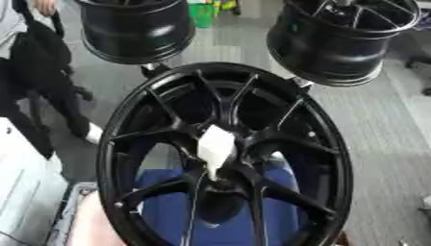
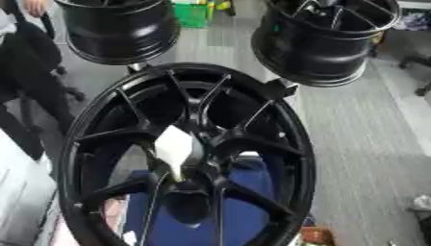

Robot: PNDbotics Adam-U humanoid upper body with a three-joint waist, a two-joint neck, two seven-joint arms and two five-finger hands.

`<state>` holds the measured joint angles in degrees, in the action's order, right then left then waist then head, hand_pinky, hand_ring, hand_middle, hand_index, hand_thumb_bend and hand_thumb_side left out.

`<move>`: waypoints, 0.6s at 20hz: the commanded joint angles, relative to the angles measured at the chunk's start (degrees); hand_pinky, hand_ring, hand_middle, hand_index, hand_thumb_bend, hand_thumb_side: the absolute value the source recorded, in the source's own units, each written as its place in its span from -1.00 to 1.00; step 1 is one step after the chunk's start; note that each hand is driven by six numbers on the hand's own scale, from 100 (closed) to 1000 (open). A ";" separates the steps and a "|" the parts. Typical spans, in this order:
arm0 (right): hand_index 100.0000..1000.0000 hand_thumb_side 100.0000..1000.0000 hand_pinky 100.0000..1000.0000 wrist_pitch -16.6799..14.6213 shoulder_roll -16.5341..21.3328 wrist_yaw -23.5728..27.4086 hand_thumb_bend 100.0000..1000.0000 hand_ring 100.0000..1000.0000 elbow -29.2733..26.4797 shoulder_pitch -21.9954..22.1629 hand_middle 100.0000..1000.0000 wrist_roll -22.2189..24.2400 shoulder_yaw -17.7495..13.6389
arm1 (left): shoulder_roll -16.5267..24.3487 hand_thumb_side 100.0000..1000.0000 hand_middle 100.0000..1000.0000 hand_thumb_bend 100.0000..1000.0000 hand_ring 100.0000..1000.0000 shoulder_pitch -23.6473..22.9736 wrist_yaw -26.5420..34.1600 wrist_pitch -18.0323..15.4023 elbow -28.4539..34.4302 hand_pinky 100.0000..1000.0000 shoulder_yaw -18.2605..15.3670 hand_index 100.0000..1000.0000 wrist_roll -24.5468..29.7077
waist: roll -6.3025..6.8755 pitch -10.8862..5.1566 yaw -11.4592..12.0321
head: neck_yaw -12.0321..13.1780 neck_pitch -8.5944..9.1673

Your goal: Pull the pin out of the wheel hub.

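Observation:
A large black spoked wheel hub [image 1: 324,144] stands tilted in the middle of both views, its face toward me. A white, blocky pin [image 1: 215,148] sticks out of the hub's centre, where the spokes meet; in the right eye view the pin [image 2: 174,149] shows against the same spokes. Neither of my hands shows in either view, and nothing touches the pin.
Two more black wheels hang behind, one at upper left [image 1: 134,29] and one at upper right [image 1: 341,38]. A blue surface [image 1: 172,211] lies behind the hub's lower spokes. A person in black [image 1: 33,72] stands at the far left. Grey floor [image 1: 387,144] stretches to the right.

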<state>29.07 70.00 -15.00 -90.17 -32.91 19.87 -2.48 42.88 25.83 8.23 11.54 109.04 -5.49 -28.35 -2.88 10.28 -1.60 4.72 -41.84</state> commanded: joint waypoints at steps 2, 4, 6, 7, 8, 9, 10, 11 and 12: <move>0.64 -1.00 0.71 1.07 0.91 2.05 -1.00 0.46 -2.50 -2.04 0.49 -2.49 1.26 | 1.95 0.03 0.08 -0.13 0.21 1.24 -0.04 0.01 0.56 0.30 -0.18 0.40 0.42 | 0.26 -0.74 0.09 | -0.43 -0.21; 0.64 -0.99 0.71 1.10 0.67 2.72 -1.00 0.47 -3.63 -2.48 0.49 -2.35 2.26 | 2.05 0.03 0.08 -0.13 0.21 1.49 -0.04 0.05 0.58 0.30 0.09 0.40 0.70 | 0.36 -0.73 0.20 | -0.56 -0.16; 0.64 -0.99 0.70 1.12 0.49 3.09 -1.00 0.47 -4.80 -2.67 0.49 -2.14 2.93 | 2.12 0.03 0.08 -0.13 0.22 1.72 -0.09 0.06 0.66 0.30 0.25 0.40 0.92 | 0.41 -0.76 0.30 | -0.65 -0.21; 0.64 -0.99 0.70 1.15 0.42 3.19 -1.00 0.47 -5.43 -2.65 0.49 -2.06 3.22 | 2.15 0.03 0.08 -0.13 0.22 1.79 -0.11 0.07 0.70 0.30 0.30 0.40 1.00 | 0.42 -0.78 0.34 | -0.66 -0.22; 0.64 -0.99 0.70 1.18 0.36 3.31 -1.00 0.46 -6.04 -2.58 0.49 -1.99 3.46 | 2.18 0.03 0.08 -0.13 0.22 1.84 -0.12 0.08 0.74 0.30 0.35 0.40 1.07 | 0.43 -0.81 0.37 | -0.67 -0.23; 0.64 -0.99 0.70 1.29 0.34 3.39 -1.00 0.46 -6.54 -2.50 0.49 -1.96 3.62 | 2.19 0.03 0.08 -0.13 0.22 1.88 -0.12 0.09 0.77 0.30 0.38 0.40 1.12 | 0.43 -0.83 0.40 | -0.68 -0.24; 0.64 -1.00 0.70 1.36 0.32 3.44 -1.00 0.47 -7.02 -2.41 0.49 -1.83 3.82 | 2.21 0.03 0.08 -0.13 0.22 1.93 -0.14 0.09 0.81 0.30 0.42 0.40 1.17 | 0.43 -0.86 0.44 | -0.70 -0.23; 0.64 -1.00 0.70 1.44 0.30 3.43 -1.00 0.47 -7.42 -2.34 0.49 -1.60 3.97 | 2.23 0.03 0.09 -0.13 0.22 1.95 -0.16 0.09 0.85 0.30 0.45 0.40 1.22 | 0.42 -0.89 0.47 | -0.70 -0.21; 0.64 -1.00 0.70 1.44 0.28 3.40 -1.00 0.47 -7.83 -2.27 0.48 -1.24 4.12 | 2.24 0.03 0.09 -0.13 0.22 1.97 -0.18 0.08 0.89 0.30 0.47 0.40 1.26 | 0.42 -0.92 0.51 | -0.70 -0.15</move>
<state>30.42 68.77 -11.86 -96.91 -34.71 18.41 2.14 42.88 26.77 8.22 11.66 109.08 -4.78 -27.29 -2.56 10.28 -1.11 4.25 -42.05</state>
